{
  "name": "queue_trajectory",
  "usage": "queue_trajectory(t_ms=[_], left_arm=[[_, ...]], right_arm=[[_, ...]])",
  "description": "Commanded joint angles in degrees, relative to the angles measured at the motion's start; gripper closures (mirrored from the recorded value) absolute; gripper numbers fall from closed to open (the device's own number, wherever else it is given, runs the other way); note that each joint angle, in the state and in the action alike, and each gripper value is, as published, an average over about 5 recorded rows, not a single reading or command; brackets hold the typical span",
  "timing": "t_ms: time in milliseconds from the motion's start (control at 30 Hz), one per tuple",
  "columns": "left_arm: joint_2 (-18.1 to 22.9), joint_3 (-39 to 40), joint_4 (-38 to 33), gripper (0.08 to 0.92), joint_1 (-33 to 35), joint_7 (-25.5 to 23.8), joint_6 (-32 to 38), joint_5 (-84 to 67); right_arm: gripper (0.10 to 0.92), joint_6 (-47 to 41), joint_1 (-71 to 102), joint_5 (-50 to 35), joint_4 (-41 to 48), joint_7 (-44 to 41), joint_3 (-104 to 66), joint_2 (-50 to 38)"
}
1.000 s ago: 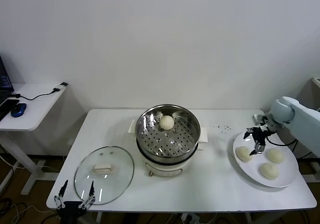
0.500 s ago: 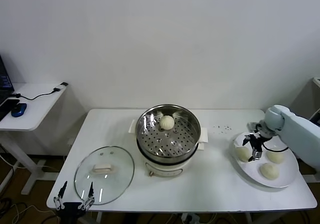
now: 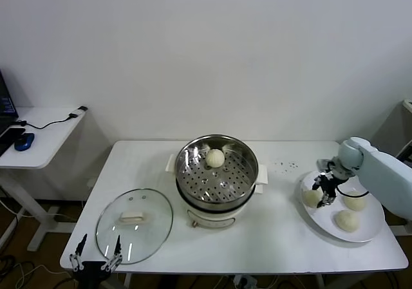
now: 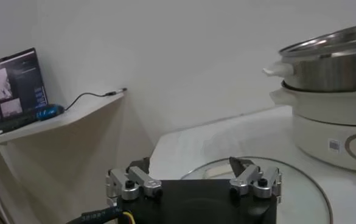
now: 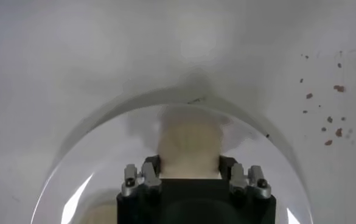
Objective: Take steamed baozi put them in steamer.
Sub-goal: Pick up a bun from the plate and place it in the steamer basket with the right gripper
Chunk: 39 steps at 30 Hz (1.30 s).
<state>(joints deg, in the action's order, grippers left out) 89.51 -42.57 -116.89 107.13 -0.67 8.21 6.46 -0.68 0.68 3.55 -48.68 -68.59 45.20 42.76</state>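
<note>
Head view, steamer [image 3: 217,175]: centre of the frame, its steel basket open-topped on the cream pot body; one baozi in the basket [image 3: 215,158] already lies toward its upper rim.
Head view, white plate [image 3: 368,232]: right edge of the frame, carrying three buns; the baozi being gripped lies at its left side, the two spare baozi [image 3: 350,210] to its right and lower right.
Head view, right gripper [image 3: 324,190]: down over the left bun, fingers on either side of it, presumably placed so for a lift toward the basket.
Head view, glass lid [image 3: 134,224]: lower left, flat on the table beside the steamer, set off so the basket stays open.
Head view, left gripper [image 3: 96,261]: bottom left, below the table edge by the lid, parked.
Head view, obstacles: bare tabletop with a few dark specks [image 3: 286,167] between plate and steamer; the steamer's raised rim looks like the only thing to clear.
Left wrist view, left gripper [image 4: 193,184]: fingers spread wide, holding nothing, with the lid's glass just beyond them.
Right wrist view, right gripper [image 5: 190,180]: fingers drawn in against both sides of the bun, which still sits on the plate.
</note>
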Motion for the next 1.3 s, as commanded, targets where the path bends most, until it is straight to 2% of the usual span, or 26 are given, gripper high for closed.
queue_trajectory(t_ms=[33,167,300,433,600,1067,1300], left_arm=[[0.0,0.1,-0.1,0.177,0.1,0.0,0.0,0.0],[0.0,0.0,-0.4,0.177,0.2,0.0,-0.1,0.0],[0.0,-0.1,-0.8,0.177,0.3,0.0,-0.1,-0.2],[0.0,0.5,-1.0,0.177,0.2,0.0,-0.1,-0.1],[0.1,1.2,-1.3,0.177,0.2,0.0,0.2,0.0],[-1.3,2.4,-2.1,0.177,0.6,0.6,0.6,1.6],[-1.3,2.2,-2.0,0.177,0.1,0.6,0.4,1.1]], right_arm=[[0.432,-0.2,-0.9,-2.3,-0.5,-0.2,0.6,-0.7],[0.440,-0.2,-7.0,-6.9,-1.9,-1.0,5.3,-2.7],[0.444,-0.1,-21.6,-15.4,-2.3,-1.9,17.1,-2.6],[0.440,-1.2,-35.8,-26.3,-2.4,-2.4,29.6,1.2],[0.440,-5.6,-45.5,-37.4,-4.4,-1.5,36.5,8.0],[0.440,-13.6,-45.5,-51.6,-5.6,5.1,41.6,31.9],[0.440,-15.0,-43.5,-53.8,-5.5,6.5,44.5,37.7]])
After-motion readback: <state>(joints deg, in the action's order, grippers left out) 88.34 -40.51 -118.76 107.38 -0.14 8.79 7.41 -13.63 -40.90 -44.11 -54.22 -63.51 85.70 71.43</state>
